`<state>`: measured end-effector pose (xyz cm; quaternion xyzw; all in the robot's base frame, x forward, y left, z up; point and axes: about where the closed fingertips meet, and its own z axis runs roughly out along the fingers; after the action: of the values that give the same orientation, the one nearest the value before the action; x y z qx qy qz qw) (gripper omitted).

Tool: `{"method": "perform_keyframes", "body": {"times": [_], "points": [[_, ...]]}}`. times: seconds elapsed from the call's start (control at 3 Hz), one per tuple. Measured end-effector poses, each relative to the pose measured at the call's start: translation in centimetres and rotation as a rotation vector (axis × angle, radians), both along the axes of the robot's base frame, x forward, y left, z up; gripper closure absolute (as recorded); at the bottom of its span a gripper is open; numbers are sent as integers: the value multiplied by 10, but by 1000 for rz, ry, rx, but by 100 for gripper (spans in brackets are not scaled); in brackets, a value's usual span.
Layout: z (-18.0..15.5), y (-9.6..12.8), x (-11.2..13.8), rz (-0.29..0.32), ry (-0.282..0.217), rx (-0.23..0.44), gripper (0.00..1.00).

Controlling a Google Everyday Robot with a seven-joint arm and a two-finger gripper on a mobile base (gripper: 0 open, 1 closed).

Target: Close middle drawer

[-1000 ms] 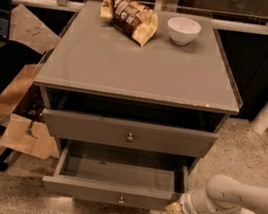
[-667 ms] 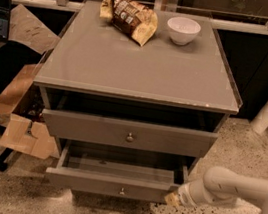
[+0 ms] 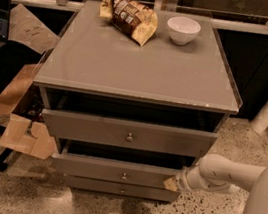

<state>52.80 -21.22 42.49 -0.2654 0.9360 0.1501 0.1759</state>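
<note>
1. Change of state: the middle drawer (image 3: 114,170) stood well out a second ago, with its floor exposed. It now shows only a narrow dark strip of interior under the top drawer (image 3: 95,129). Its front lies close to the plane of the bottom drawer (image 3: 91,184) at 6 o'clock of it.

2. Meaning for the task: closing is judged almost complete. A short remaining push is probably needed, since the strip of interior is still visible.

3. Claw position: the claw (image 3: 172,184) has advanced with the drawer, from 5 o'clock of the cabinet toward its centre. It now sits at the 3 o'clock end of the middle drawer's front and appears to press against it. The arm (image 3: 224,173) extends away toward 3 o'clock.

4. Claw state: the opening cannot be told. It holds nothing visible, and contact appears to be a push, not a grasp; the drawer knob (image 3: 124,176) is untouched.

5. The top drawer remains partly out; this is not part of the task
</note>
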Motion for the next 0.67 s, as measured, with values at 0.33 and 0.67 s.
{"method": "perform_keyframes", "body": {"times": [0.33,0.67], "points": [[2,4,23,-8,-20,-15,100],[2,6,37,-16,-20,-25,82]]}}
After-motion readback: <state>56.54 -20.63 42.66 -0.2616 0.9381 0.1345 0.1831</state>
